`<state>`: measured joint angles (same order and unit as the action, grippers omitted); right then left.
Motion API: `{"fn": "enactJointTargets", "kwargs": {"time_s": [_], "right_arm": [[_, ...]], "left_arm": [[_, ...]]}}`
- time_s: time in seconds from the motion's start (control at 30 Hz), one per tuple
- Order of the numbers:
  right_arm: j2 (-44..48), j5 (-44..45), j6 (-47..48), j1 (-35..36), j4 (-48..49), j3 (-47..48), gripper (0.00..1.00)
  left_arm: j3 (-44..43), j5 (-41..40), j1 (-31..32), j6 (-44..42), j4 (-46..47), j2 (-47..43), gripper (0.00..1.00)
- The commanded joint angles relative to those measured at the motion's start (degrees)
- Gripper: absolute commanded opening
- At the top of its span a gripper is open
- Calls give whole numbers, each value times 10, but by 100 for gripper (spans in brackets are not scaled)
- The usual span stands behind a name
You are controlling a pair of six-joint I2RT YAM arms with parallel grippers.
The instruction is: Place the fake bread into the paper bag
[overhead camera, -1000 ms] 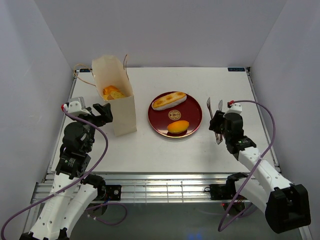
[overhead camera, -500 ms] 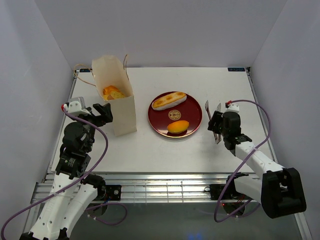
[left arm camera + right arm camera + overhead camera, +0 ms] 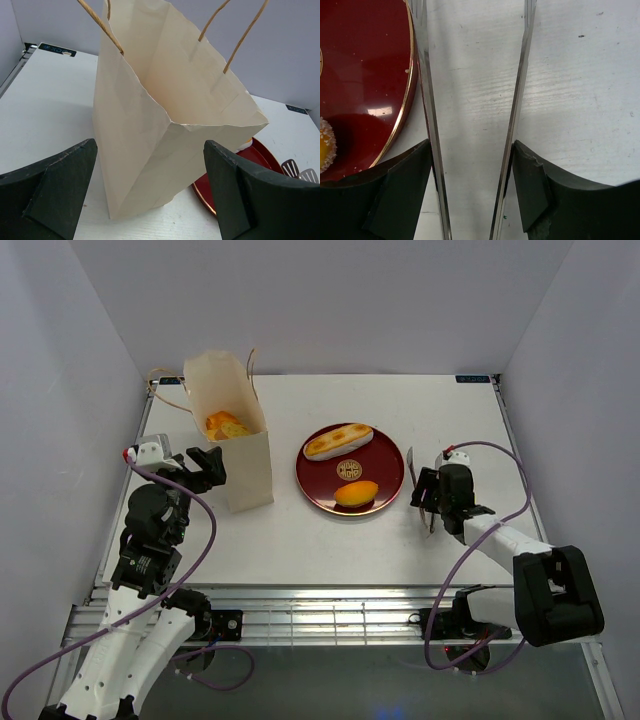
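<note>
- Golden-orange bun (image 3: 356, 493) and cream-striped roll (image 3: 338, 440) lie on the red plate (image 3: 385, 465), mid table (image 3: 330, 530).
- More pastries (image 3: 225, 425) sit inside the paper bag (image 3: 248, 470), left.
- Right claw (image 3: 471, 150) pinches silver tongs (image 3: 424, 75) right of the plate.
- Left claw (image 3: 150, 145) is spread, near the bag.

Left of the red plate (image 3: 316, 480), the paper bag (image 3: 240, 455) is standing as a tall obstacle; bare table (image 3: 285, 490) between is lying open; silver tongs (image 3: 430, 115) are crowding its right rim.
</note>
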<state>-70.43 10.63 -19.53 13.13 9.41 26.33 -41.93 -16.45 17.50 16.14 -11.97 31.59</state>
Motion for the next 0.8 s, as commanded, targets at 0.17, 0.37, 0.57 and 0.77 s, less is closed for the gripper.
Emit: {"fn": "enactJointTargets", "kwargs": {"time_s": [0.17,0.37,0.57,0.77], "right_arm": [[-15,-16,-4,-2,38,7,70],[-29,-29,-1,-2,36,13,78],[-47,-34,-2,-2,29,25,80],[-23,-45,-8,-2,3,39,80]], "left_arm": [[-2,5,4,1,3,3,98],[-2,9,4,0,5,4,98],[0,-7,4,-4,5,2,98],[2,-17,4,-7,5,0,98]]}}
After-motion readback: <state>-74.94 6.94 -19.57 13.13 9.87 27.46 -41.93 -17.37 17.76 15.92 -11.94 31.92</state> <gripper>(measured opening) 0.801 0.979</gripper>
